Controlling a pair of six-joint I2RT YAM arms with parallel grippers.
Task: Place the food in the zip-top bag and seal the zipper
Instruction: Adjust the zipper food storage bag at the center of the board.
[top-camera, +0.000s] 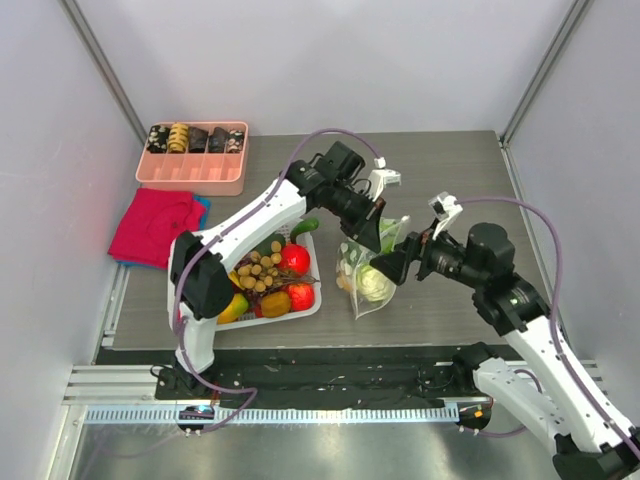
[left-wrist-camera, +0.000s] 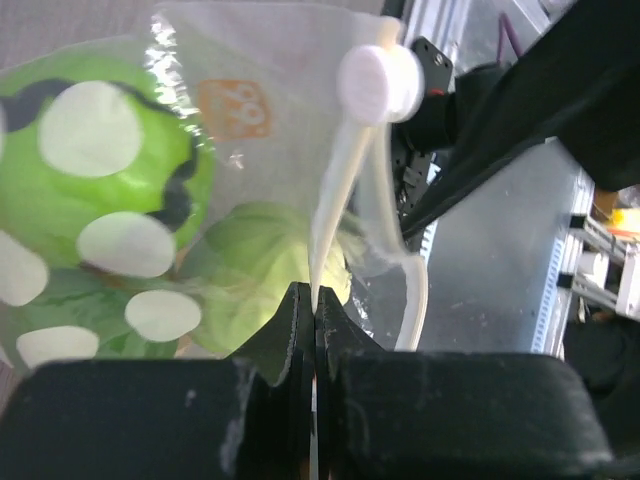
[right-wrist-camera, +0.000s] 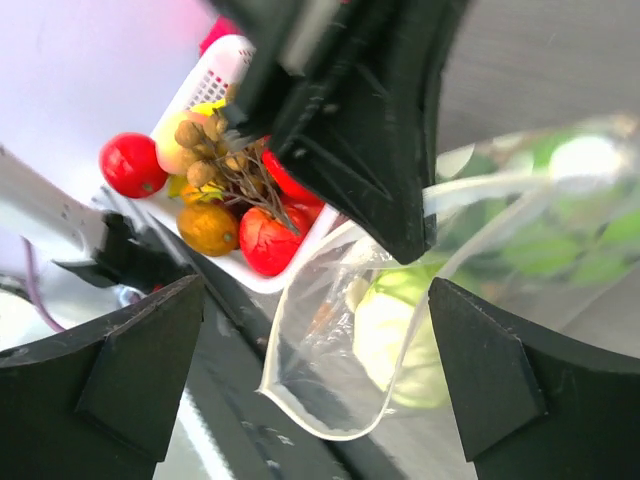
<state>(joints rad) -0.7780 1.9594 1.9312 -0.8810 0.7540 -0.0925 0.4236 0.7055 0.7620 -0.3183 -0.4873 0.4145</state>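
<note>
The dotted clear zip-top bag stands right of the white basket, with a pale cabbage and a green pepper inside it. My left gripper reaches over the bag top. In the left wrist view it is shut on the white zipper strip at the mouth edge. My right gripper is open beside the bag. In the right wrist view it has its fingers wide apart, with the open bag mouth and cabbage between them, touching neither.
The white slotted basket left of the bag holds red apples, a brown cluster and yellow fruit. A pink compartment tray sits at the back left, and a red cloth lies in front of it. Grey walls close in the table.
</note>
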